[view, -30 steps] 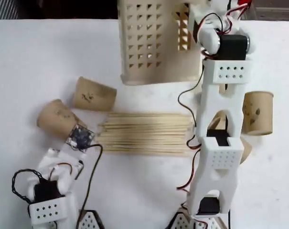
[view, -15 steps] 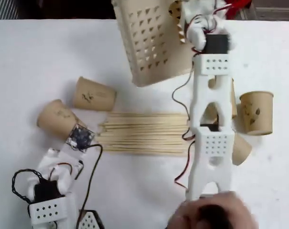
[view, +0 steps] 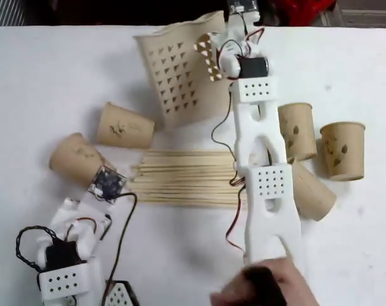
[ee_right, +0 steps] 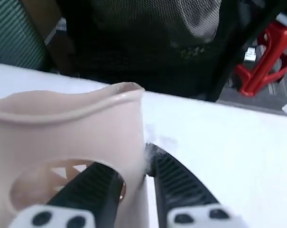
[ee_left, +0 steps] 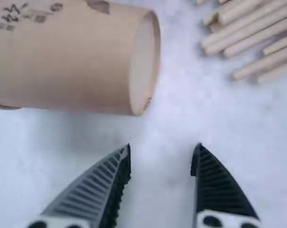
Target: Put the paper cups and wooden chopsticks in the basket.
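The tan perforated basket (view: 177, 70) stands tilted at the table's far side. My right gripper (view: 210, 54) is shut on its side wall (ee_right: 72, 123), one finger (ee_right: 88, 185) inside and the other outside. Two paper cups (view: 124, 126) (view: 78, 158) lie on their sides at the left. Three more cups (view: 296, 131) (view: 342, 150) (view: 314, 191) are at the right of the right arm. A flat bundle of wooden chopsticks (view: 186, 177) lies in the middle. My left gripper (ee_left: 160, 161) is open just short of the nearest cup (ee_left: 72, 57), with chopstick ends (ee_left: 247, 38) beside it.
A person's hand (view: 263, 290) rests at the base of the right arm at the near table edge. Beyond the table's far edge are a dark chair (ee_right: 181, 42) and a red stool (ee_right: 266, 52). Bare white table (view: 52, 70) lies at the far left.
The right arm has swung left, dragging and turning the basket with it. That uncovered the cups behind the arm. A hand has come in at the arm's base. The left arm kept still.
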Robot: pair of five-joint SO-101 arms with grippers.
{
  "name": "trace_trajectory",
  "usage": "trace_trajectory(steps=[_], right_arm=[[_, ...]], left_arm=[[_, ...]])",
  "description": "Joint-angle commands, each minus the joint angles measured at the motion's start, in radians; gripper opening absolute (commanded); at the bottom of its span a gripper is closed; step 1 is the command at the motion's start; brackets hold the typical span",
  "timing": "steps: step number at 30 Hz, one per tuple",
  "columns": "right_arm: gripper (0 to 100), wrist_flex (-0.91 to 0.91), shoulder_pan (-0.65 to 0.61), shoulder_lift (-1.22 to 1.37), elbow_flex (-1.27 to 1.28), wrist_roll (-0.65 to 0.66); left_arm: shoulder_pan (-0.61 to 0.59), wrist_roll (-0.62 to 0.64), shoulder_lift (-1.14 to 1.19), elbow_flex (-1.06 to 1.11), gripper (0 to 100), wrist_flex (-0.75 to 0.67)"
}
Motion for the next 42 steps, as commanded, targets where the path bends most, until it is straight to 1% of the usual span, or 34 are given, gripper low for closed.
trace_trajectory(steps=[1,3,6,12,15,16,19,23,27,30,34,38,39,40,42], right_arm=[[1.5,0.15,0.018,-0.068,-0.066,0.012],[1.5,0.251,0.024,-0.094,-0.066,0.014],[1.5,0.335,0.028,-0.116,-0.066,0.014],[1.5,0.438,0.039,-0.165,-0.066,0.026],[1.5,0.516,0.028,-0.196,-0.066,0.118],[1.5,0.541,0.024,-0.2,-0.066,0.13],[1.7,0.591,0.028,-0.203,-0.066,0.14],[4.7,0.61,0.051,-0.214,-0.068,0.141],[5.0,0.702,0.056,-0.22,-0.187,0.143],[5.3,0.702,0.062,-0.22,-0.236,0.143],[5.3,0.702,0.058,-0.22,-0.167,0.144],[4.6,0.702,0.05,-0.219,-0.126,0.213],[2.8,0.7,0.048,-0.216,-0.124,0.218],[1.1,0.699,0.048,-0.202,-0.135,0.215],[1.9,0.657,0.059,-0.171,-0.167,0.187]], left_arm=[[-0.007,-0.011,0.002,-0.005,21,0.006],[-0.007,-0.011,0.002,-0.005,21,0.006],[-0.007,-0.011,0.002,-0.005,21,0.006],[-0.007,-0.011,0.002,-0.005,21,0.006],[-0.007,-0.011,0.002,-0.005,21,0.006],[-0.007,-0.011,0.002,-0.005,21,0.006],[-0.007,-0.011,0.002,-0.005,21,0.006],[-0.007,-0.011,0.002,-0.005,21,0.006],[-0.007,-0.011,0.002,-0.005,21,0.006],[-0.007,-0.011,0.002,-0.005,21,0.005],[-0.007,-0.011,0.002,-0.005,21,0.005],[-0.007,-0.011,0.002,-0.005,21,0.005],[-0.007,-0.011,0.002,-0.005,21,0.005],[-0.007,-0.011,0.002,-0.005,21,0.005],[-0.007,-0.011,0.002,-0.005,21,0.005]])
